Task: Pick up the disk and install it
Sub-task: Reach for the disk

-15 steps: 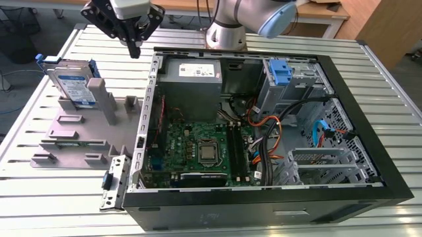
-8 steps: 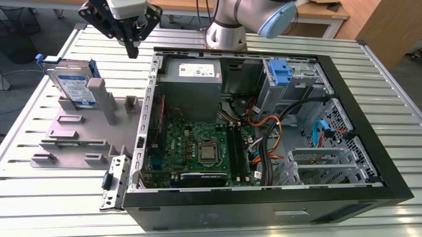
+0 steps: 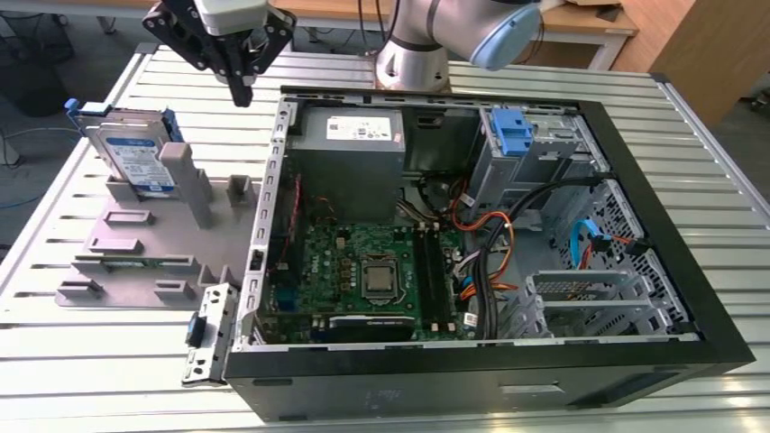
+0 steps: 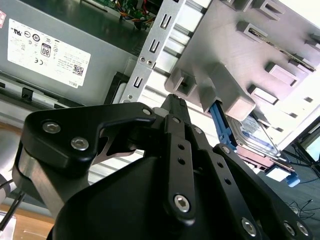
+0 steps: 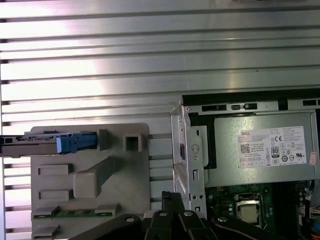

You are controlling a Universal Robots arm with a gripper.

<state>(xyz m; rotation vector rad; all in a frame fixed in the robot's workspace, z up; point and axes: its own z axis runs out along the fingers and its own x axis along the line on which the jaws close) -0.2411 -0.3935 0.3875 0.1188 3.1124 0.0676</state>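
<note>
The disk [image 3: 130, 158] stands on edge in a slot at the far end of a grey holder [image 3: 144, 244], with blue rails along its sides. It also shows edge-on in both wrist views [image 4: 255, 132] [image 5: 45, 142]. My gripper [image 3: 241, 95] hangs above the table, higher than the disk and toward the exterior view's right of it, between the holder and the computer case wall. Its black fingers meet at the tip [image 4: 173, 102] [image 5: 170, 197], shut with nothing between them and apart from the disk.
An open computer case [image 3: 673, 262] lies on the slatted metal table [image 3: 72, 361] at the exterior view's right, showing a motherboard [image 3: 361, 271], cables and a grey power supply [image 3: 349, 135]. A bare blue bracket [image 3: 511, 131] sits in the drive bay at the far side.
</note>
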